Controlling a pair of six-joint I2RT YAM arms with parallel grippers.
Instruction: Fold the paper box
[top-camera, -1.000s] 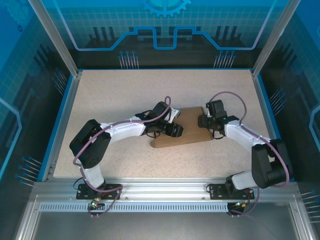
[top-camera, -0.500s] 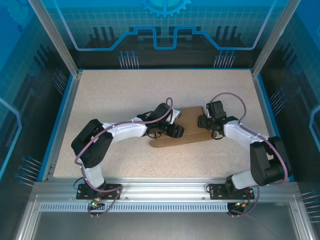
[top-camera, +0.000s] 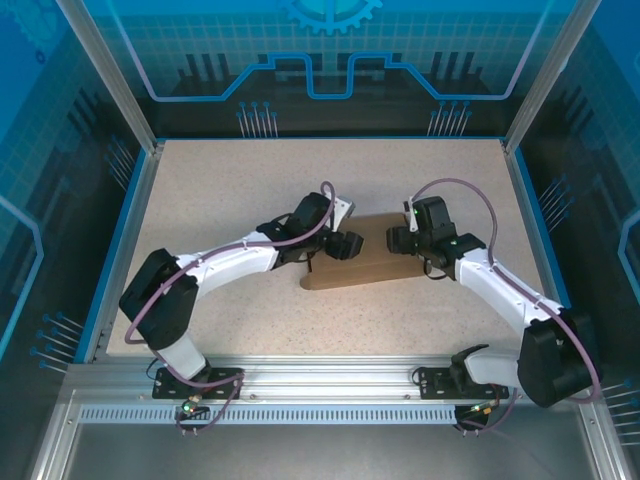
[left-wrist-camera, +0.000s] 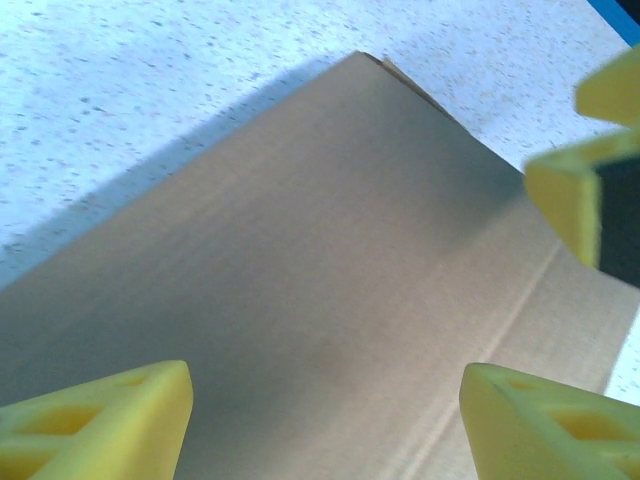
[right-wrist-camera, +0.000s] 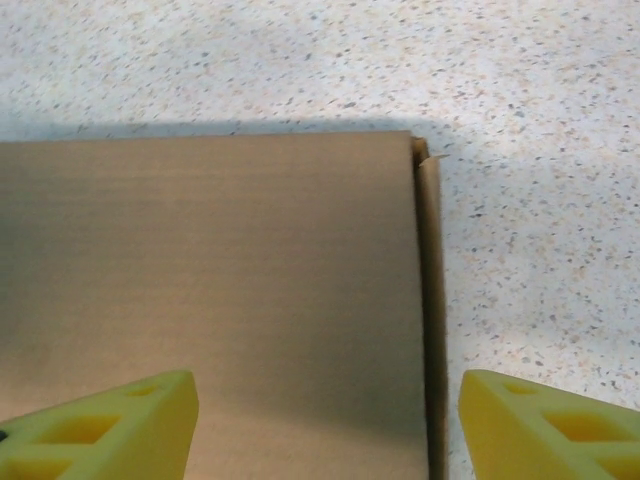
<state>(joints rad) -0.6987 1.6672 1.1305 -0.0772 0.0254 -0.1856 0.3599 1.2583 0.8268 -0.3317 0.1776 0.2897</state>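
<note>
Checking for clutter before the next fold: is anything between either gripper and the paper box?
Nothing visible does. The paper box lies on the table; the left gripper and the right gripper hang open directly above its bare brown top, with no other object in between.

The paper box is plain brown cardboard, matt, with a fine ribbed grain and a pressed crease line. The worktop is pale and speckled, matt and slightly grainy, like stone-effect laminate. The fingers of the left end effector and the right end effector look like matt yellow moulded plastic. The arm shells are smooth white and black plastic. The near rail is brushed metal.
</note>
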